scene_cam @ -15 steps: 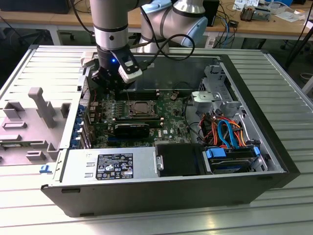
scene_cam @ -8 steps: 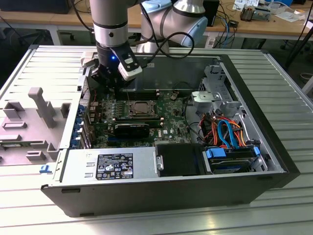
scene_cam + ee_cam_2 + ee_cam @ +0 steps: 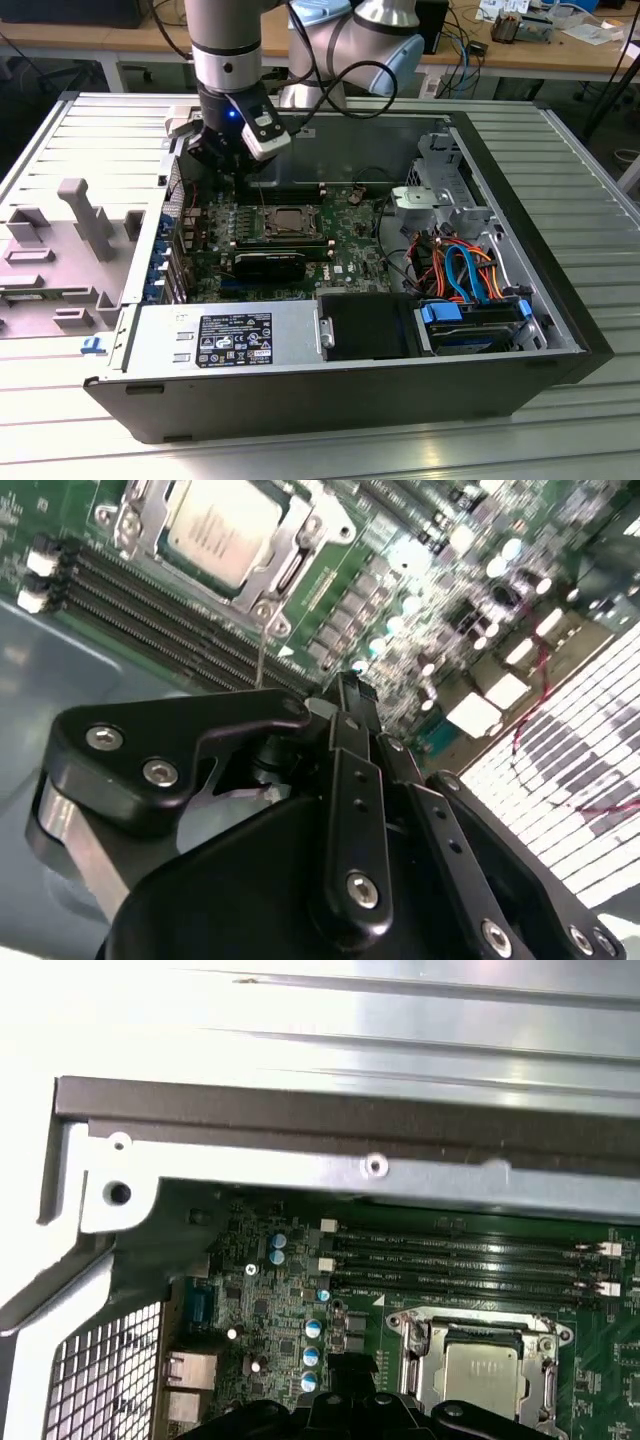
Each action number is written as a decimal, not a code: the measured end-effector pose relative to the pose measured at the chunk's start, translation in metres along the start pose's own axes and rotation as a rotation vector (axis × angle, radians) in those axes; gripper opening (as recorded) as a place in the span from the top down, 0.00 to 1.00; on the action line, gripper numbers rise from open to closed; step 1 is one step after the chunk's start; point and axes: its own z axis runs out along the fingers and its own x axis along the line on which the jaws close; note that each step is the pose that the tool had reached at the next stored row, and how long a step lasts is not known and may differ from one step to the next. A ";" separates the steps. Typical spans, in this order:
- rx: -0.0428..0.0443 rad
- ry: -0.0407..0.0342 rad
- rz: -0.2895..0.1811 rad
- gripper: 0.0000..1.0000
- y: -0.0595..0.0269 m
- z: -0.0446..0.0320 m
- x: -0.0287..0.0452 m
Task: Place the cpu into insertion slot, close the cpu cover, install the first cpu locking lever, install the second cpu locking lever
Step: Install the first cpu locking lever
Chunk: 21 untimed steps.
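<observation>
The cpu [image 3: 215, 525] [image 3: 485, 1375] lies flat in the insertion slot [image 3: 290, 218] on the green motherboard. The cpu cover [image 3: 292, 552] [image 3: 412, 1345], a silver frame, is down around the chip. A thin wire locking lever [image 3: 262, 645] runs from the socket's corner towards my gripper. My gripper [image 3: 343, 692] [image 3: 222, 158] hangs over the board a little off that corner, towards the exterior view's left, its black fingers [image 3: 358, 810] drawn together with nothing seen between them. Whether it touches the lever, I cannot tell.
Long black memory slots [image 3: 470, 1258] run beside the socket. The case's metal rear wall [image 3: 300, 1165] and a perforated grille [image 3: 95, 1370] stand close by. Capacitors [image 3: 312, 1330] dot the board. A power supply [image 3: 225, 340], drive cage [image 3: 470, 325] and cable bundle [image 3: 455, 262] fill the case's front.
</observation>
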 end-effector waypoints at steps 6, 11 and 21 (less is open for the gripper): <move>-0.0002 0.0008 0.000 0.89 0.0155 0.0007 -0.0034; -0.0004 0.0044 0.000 0.89 0.0184 0.0014 -0.0165; -0.0005 0.0043 0.000 0.89 0.0175 0.0013 -0.0275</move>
